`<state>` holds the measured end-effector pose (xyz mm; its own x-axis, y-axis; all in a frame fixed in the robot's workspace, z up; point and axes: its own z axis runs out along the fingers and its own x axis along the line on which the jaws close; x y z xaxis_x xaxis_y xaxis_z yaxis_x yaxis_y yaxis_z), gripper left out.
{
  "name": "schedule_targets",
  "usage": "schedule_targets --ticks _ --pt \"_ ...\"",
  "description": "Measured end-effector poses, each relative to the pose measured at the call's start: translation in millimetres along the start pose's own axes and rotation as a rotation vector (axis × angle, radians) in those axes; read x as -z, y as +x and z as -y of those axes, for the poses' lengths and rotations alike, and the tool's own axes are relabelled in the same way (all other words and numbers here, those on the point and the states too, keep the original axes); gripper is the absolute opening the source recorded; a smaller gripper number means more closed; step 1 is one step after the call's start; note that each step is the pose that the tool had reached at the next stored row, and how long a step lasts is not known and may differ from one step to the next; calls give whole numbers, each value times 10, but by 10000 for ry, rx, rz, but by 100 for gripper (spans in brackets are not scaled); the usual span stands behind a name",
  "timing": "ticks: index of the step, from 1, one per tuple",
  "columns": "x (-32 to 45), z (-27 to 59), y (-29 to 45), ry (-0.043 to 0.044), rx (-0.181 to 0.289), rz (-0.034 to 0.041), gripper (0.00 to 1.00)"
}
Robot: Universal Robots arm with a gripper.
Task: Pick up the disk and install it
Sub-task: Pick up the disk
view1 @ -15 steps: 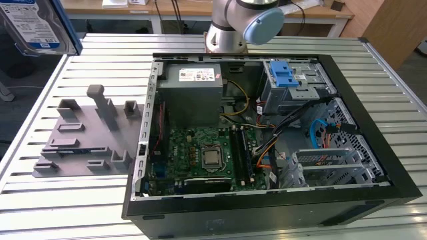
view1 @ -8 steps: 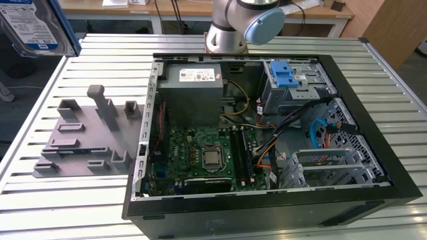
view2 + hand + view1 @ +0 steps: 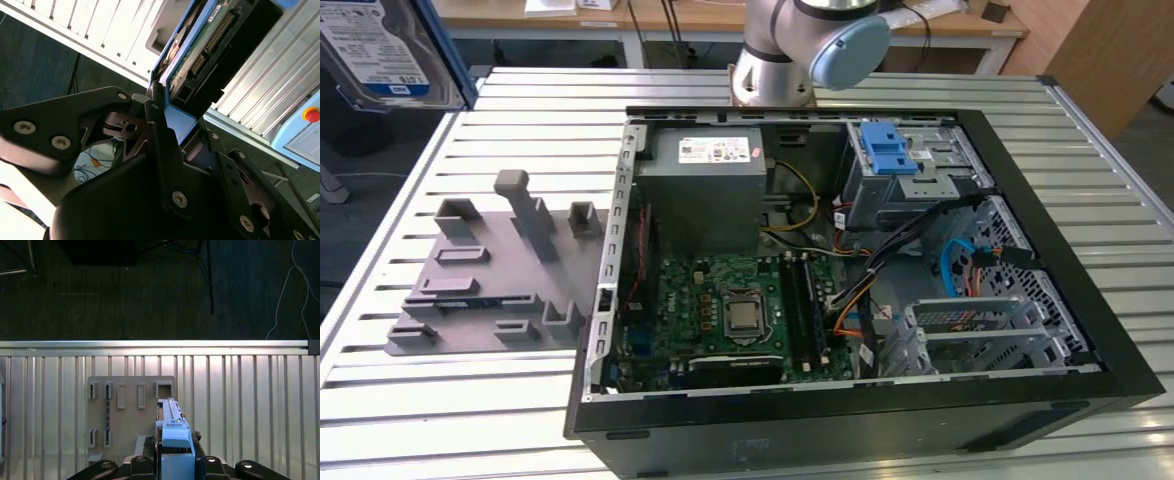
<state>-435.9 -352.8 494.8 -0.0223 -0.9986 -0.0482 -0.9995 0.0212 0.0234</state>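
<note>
The disk [image 3: 384, 48] hangs high over the table's far corner at the exterior view's left, showing its silver face, white-and-blue label and a blue side rail. In the second wrist view the disk [image 3: 202, 42] shows its green circuit board and connector pins, and my gripper [image 3: 177, 127] is shut on its blue-railed end. In the first wrist view the disk [image 3: 171, 427] appears edge-on with my gripper [image 3: 175, 462] clamped on it, above the slatted table. The open computer case [image 3: 1067, 330] lies on the table, with a drive cage [image 3: 921, 170] carrying a blue latch [image 3: 891, 155] at its far corner.
A grey fixture plate [image 3: 487, 275] with upright holders lies on the slatted table [image 3: 440, 400] at the exterior view's left of the case; it is below the disk in the first wrist view [image 3: 127, 412]. The arm's base [image 3: 781, 70] stands behind the case. A red button [image 3: 311, 115] sits nearby.
</note>
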Motion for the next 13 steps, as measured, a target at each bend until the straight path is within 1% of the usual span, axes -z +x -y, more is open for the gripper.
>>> schedule_targets --ticks 9,13 --pt "10 4 193 0 0 0 36" --pt "13 7 252 -2 0 0 36"
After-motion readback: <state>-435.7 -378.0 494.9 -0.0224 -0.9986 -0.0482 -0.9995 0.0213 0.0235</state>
